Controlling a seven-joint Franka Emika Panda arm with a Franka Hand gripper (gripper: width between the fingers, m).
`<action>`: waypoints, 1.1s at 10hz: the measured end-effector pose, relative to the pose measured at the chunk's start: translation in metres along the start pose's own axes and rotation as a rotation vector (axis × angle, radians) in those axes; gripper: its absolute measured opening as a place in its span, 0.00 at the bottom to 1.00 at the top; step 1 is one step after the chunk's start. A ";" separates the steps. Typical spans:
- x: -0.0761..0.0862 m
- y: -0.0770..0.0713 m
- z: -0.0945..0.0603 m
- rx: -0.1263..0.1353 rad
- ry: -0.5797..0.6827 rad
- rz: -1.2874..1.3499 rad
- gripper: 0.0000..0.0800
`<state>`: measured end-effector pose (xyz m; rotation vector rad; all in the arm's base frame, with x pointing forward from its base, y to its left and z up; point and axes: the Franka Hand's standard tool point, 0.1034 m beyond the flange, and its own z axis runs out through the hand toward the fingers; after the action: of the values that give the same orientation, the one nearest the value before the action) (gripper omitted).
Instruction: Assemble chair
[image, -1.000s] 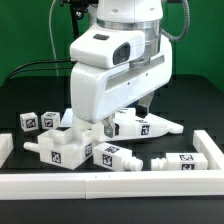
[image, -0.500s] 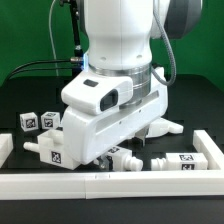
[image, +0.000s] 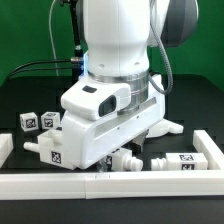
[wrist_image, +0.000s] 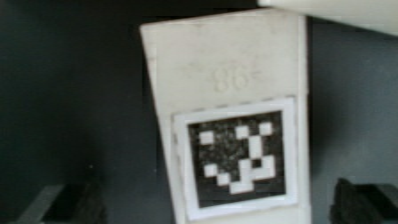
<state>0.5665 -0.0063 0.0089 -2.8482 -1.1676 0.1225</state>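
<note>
The black bench (image: 200, 118) carries the arm (image: 115, 90), stooped low behind the white border rail (image: 60, 184) and hiding parts of some of the loose chair pieces (image: 55, 152). In the wrist view the claw (wrist_image: 214, 208) is spread. Its dark fingers (wrist_image: 68, 205) flank one white chair piece (wrist_image: 222, 70) without touching it, and the piece's square tag (wrist_image: 237, 155) faces the camera.
</note>
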 end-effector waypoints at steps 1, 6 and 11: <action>0.000 0.000 0.000 0.000 0.000 0.000 0.56; 0.040 -0.014 -0.045 0.042 -0.042 -0.024 0.35; 0.049 -0.036 -0.076 0.032 -0.043 0.051 0.35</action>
<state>0.5832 0.0519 0.0857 -2.8616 -1.0905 0.2039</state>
